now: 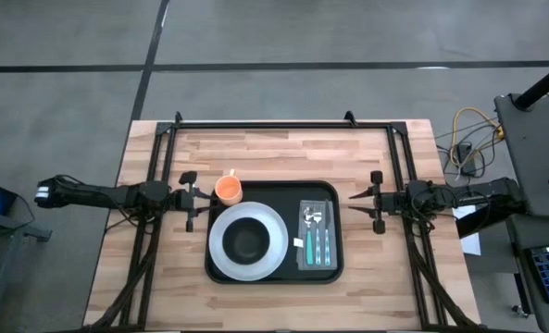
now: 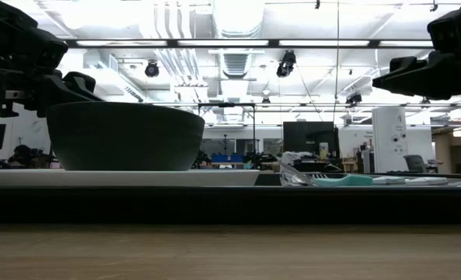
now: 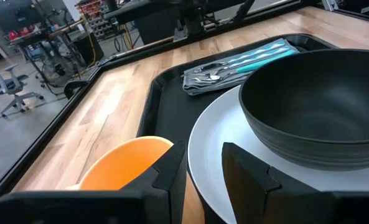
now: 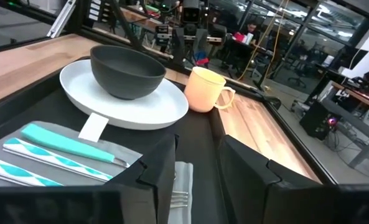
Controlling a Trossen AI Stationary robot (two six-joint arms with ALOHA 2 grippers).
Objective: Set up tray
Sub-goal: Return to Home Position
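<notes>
The black tray (image 1: 339, 199) lies in the middle of the wooden table. On it stand a white plate (image 1: 220, 254) with a dark bowl (image 1: 247, 242), and a grey napkin (image 1: 304, 254) with teal-handled cutlery (image 1: 318, 242). An orange cup (image 1: 228, 189) stands at the tray's far left corner; whether it is inside the rim I cannot tell. My left gripper (image 1: 200, 199) is open and empty, above the table just left of the tray, near the cup (image 3: 119, 165). My right gripper (image 1: 353, 197) is open and empty just right of the tray.
A black metal frame (image 1: 274, 122) runs along the table's far edge and down both sides. Bare wood shows on the table's near side (image 1: 274, 305) and between the tray and the frame. Cables and equipment (image 1: 468, 139) stand off the table's right.
</notes>
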